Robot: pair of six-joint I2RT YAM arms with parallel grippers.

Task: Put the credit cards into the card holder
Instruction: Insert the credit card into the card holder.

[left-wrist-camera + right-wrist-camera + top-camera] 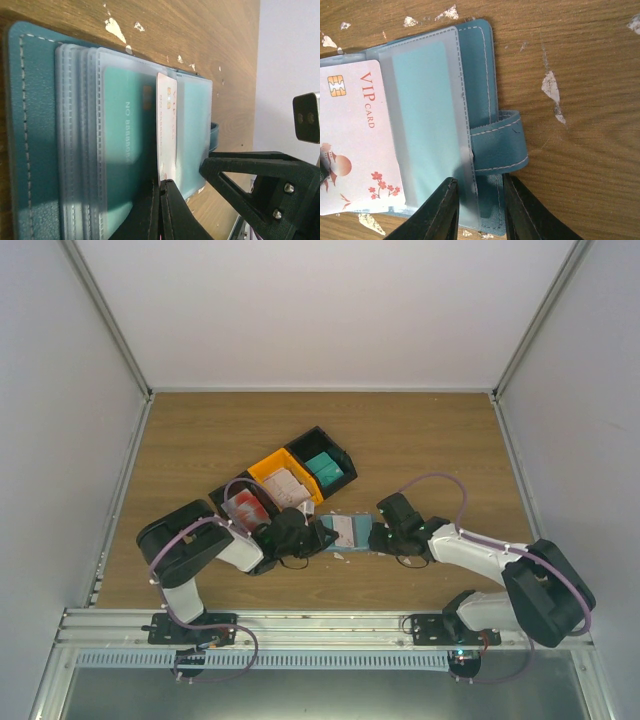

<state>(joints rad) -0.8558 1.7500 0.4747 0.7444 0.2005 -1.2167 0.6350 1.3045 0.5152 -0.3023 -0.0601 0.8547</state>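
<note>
Left wrist view: the left gripper (161,189) is closed tight on the lower edge of a credit card (167,120), holding it over the sleeves (80,125) of the open card holder (35,130). The right gripper (479,182) has its jaws a little apart, tips over the holder's edge just beside the strap (502,142). The holder lies flat on the table (585,65).

You're looking at a wood-grain table (420,440) with white flecks (552,85) on its surface. Plain pale walls (320,310) close three sides, with aluminium corner posts (107,315). A metal rail (320,625) runs along the near edge. Light is even and soft.
</note>
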